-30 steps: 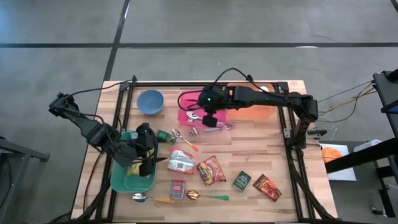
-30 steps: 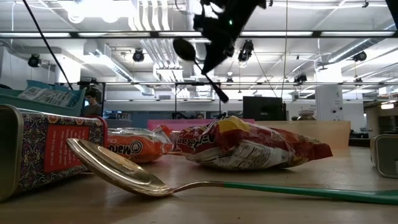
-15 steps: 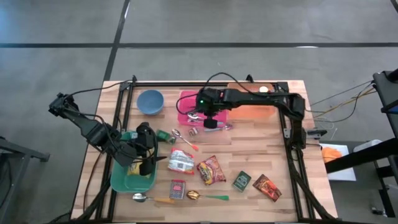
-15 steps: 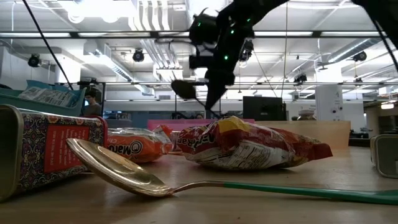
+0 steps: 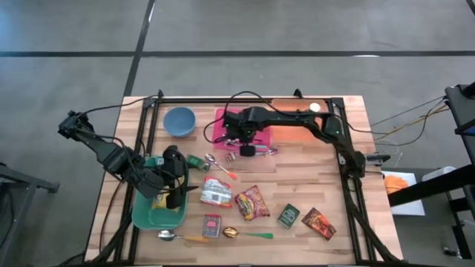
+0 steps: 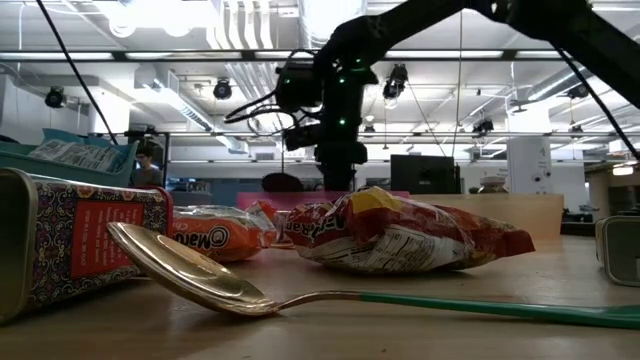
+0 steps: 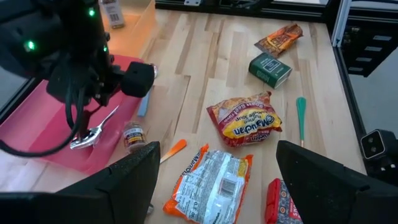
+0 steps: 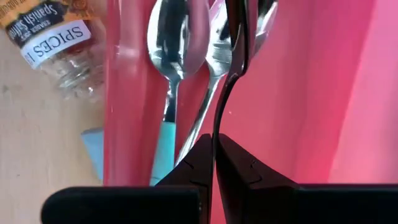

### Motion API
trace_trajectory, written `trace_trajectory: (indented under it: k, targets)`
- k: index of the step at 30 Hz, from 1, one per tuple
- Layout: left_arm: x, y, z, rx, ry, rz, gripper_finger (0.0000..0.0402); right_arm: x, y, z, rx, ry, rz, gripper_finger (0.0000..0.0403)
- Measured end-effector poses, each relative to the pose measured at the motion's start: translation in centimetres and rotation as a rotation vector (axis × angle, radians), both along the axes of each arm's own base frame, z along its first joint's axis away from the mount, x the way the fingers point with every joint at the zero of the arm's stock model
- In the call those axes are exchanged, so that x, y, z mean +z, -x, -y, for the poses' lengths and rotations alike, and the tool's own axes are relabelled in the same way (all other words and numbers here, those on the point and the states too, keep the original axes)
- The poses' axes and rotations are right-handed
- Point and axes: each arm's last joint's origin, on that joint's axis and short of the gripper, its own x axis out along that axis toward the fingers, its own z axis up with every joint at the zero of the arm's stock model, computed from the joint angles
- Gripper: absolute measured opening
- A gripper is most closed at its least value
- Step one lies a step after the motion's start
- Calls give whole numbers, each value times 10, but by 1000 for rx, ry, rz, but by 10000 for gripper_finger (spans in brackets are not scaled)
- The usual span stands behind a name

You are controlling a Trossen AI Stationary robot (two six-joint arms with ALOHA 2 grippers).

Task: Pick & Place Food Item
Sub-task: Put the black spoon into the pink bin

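Black spoon (image 8: 231, 74) pinched in right gripper (image 5: 239, 136) jaws over pink tray (image 5: 220, 119); we note left gripper (image 5: 178, 194) jaws spread above green tray (image 5: 145, 215).

Wooden table (image 5: 297, 167) bears pink tray (image 5: 221, 122), green tray (image 5: 141, 215), blue bowl (image 5: 179, 121), snack packets (image 5: 252, 202).

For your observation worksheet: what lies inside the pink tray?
Spoons lie in the pink tray, one with a teal handle. The shut right gripper lowers a dark spoon in, covering part.

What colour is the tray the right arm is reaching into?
Pink. The tray shows best in the right wrist view, filling the picture behind the spoons.
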Motion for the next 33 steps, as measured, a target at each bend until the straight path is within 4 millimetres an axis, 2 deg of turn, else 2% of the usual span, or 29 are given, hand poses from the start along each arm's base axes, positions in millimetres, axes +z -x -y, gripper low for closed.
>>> trace_trajectory:
  k: [11, 22, 29, 33]
  targets:
    - [0, 0, 0, 0, 0, -1, 325, -17, -15, 7, -4, -53, -93, 8]
    - [0, 0, 0, 0, 0, -1, 325, -20, -13, 7, -31, -69, -115, 8]
    - [0, 0, 0, 0, 0, -1, 325, -20, -12, 7, -152, -78, -108, 9]
    - [0, 0, 0, 0, 1, -1, 325, -20, -12, 7, -189, -80, -102, 33]
